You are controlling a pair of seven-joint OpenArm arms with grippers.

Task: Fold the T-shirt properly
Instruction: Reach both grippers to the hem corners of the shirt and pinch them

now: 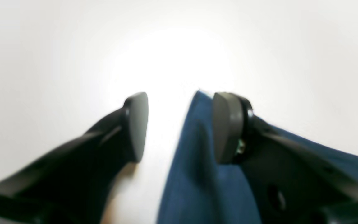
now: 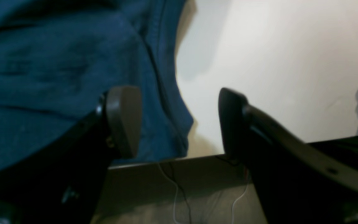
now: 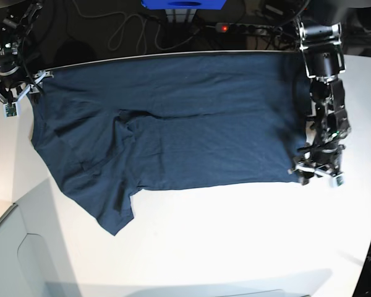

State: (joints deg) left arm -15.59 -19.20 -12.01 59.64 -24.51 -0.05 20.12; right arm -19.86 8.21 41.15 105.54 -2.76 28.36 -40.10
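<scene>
The dark navy T-shirt (image 3: 173, 130) lies spread across the far half of the white table (image 3: 235, 235), with one sleeve (image 3: 114, 210) pointing toward the near left. My left gripper (image 3: 317, 174) is open at the shirt's right edge. In the left wrist view the left gripper (image 1: 180, 127) straddles a corner of the fabric (image 1: 194, 168), which lies below the right finger (image 1: 225, 127). My right gripper (image 3: 21, 93) is open at the shirt's far left corner. In the right wrist view the right gripper (image 2: 179, 124) is above the shirt's hem (image 2: 163, 118) at the table's edge.
A power strip with a red light (image 3: 235, 28) and cables (image 3: 123, 31) lie beyond the table's far edge. A blue object (image 3: 182, 3) stands at the top. A grey panel (image 3: 12, 247) sits at the near left. Floor cables (image 2: 179, 193) show below the table edge.
</scene>
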